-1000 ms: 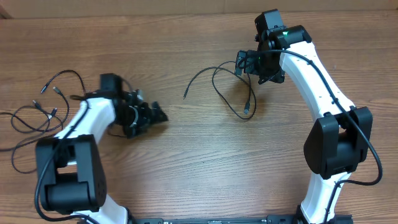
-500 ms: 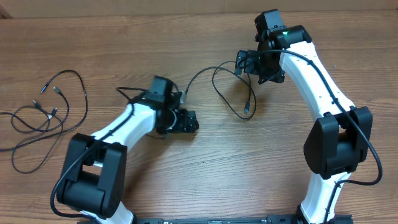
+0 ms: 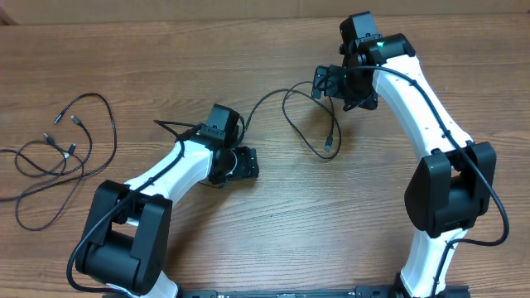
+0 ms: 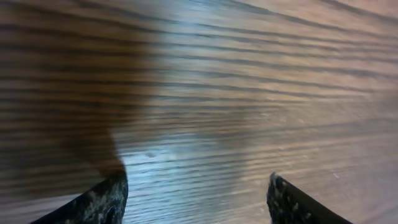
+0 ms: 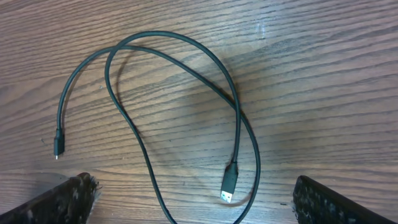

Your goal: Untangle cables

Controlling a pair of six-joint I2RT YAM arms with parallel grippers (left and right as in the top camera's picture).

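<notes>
One thin black cable [image 3: 291, 124] lies looped on the wood at centre right, its silver USB plug [image 3: 329, 146] toward the front. In the right wrist view the loop [image 5: 238, 112], the USB plug [image 5: 229, 186] and a small plug [image 5: 57, 146] show on the table. My right gripper [image 3: 325, 85] is open above the loop's far end, and the right wrist view [image 5: 193, 190] shows it empty. My left gripper [image 3: 248, 162] is open over bare wood, left of the loop. The left wrist view [image 4: 196, 190] shows only wood between its fingertips. A tangle of several black cables [image 3: 62, 153] lies at far left.
The table's far edge [image 3: 248, 18] runs along the top. The left arm [image 3: 174, 165] stretches from the front left toward the centre. The right arm [image 3: 422, 108] reaches along the right side.
My left arm swung from beside the left tangle to the table's centre, near the loop's small-plug end, then settled slightly left. The right arm and the looped cable have not moved.
</notes>
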